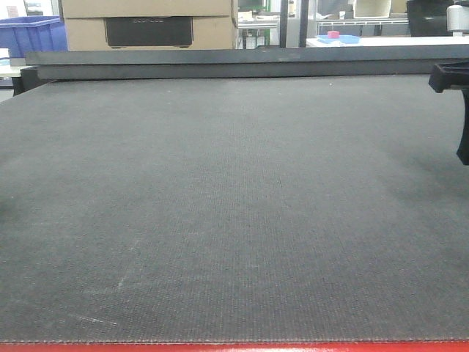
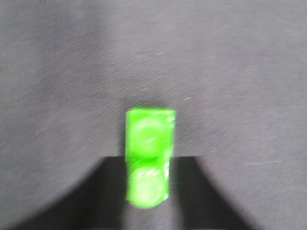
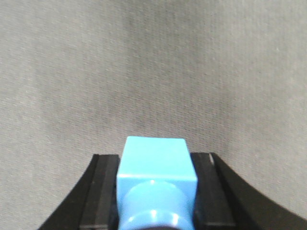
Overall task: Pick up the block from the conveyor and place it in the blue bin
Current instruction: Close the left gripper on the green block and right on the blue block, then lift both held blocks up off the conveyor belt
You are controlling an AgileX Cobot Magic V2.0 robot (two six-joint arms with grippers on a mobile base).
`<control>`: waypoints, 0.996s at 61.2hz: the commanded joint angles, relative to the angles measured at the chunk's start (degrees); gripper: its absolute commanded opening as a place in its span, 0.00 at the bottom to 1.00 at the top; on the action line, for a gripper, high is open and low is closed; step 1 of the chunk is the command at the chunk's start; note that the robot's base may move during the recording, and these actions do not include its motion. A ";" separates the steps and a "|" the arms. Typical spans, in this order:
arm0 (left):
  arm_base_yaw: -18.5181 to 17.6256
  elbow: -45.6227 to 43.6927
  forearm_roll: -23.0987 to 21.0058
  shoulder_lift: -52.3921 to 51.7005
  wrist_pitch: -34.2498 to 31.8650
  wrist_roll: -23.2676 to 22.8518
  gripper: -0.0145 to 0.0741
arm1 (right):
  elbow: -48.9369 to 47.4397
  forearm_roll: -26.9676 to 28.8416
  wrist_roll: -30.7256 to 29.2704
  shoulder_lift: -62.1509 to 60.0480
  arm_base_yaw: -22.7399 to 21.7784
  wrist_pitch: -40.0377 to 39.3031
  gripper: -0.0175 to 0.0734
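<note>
Blocks: two. One green block (image 2: 148,139), blurred, is pinched between the dark fingers of the left claw (image 2: 147,165), above the belt (image 1: 220,205). One blue block (image 3: 154,155) is pinched likewise in the right claw (image 3: 155,167), also over the belt. One blue bin (image 1: 29,33) stands beyond the belt's far left corner, beside one cardboard box (image 1: 146,22). A red frame edge (image 1: 234,347) borders the near side.
</note>
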 commanded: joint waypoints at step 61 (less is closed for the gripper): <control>0.01 1.28 0.97 4.80 -4.41 1.32 0.04 | 4.37 0.15 -6.67 -9.00 -0.09 -6.52 0.02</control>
